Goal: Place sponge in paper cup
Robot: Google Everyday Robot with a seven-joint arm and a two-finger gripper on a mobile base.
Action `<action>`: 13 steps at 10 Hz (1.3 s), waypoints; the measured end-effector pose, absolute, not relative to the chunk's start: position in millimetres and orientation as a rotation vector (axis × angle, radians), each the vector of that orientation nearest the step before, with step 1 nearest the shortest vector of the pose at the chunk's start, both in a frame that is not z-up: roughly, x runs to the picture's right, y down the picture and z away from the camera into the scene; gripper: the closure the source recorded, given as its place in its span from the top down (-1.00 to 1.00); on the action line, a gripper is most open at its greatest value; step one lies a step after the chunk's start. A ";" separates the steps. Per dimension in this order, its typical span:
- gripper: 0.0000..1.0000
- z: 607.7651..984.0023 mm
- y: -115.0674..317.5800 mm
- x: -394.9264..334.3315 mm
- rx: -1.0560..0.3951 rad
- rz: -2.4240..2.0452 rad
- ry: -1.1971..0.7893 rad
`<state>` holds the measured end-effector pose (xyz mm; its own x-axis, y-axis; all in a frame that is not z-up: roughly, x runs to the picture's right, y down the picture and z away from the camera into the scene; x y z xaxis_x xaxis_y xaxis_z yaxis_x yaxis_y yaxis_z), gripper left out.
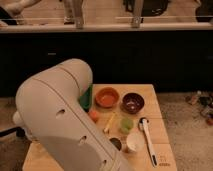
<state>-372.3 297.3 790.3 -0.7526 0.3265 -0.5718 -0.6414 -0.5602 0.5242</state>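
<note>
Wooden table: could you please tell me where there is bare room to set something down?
Bare wood lies along the right edge of the table, beyond the dark bowl and white utensil. The middle is crowded: orange bowl, green cup, paper cup, metal cup. The arm covers the left; the hand is out of view.

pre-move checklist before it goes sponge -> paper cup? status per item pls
1. Paper cup found, upright near the front of the table: ok.
2. Sponge located: cannot tell. A green thing shows at the arm's edge, mostly hidden.
3. Gripper in view: not ok. It is out of sight; the arm fills the left of the picture.
4. Sponge in grasp: cannot tell.
5. Room around the cup: not ok. The dark metallic cup and the white utensil flank it closely, and the green cup stands just behind.
</note>
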 end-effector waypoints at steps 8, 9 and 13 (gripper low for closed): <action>0.54 792.5 287.5 -360.7 -0.560 2.308 0.990; 0.44 792.7 287.9 -359.5 -0.559 2.298 0.993; -0.37 793.4 287.7 -354.8 -0.594 2.278 1.006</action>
<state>-354.8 287.7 793.4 -0.7369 0.3210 -0.5950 -0.6560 -0.5522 0.5146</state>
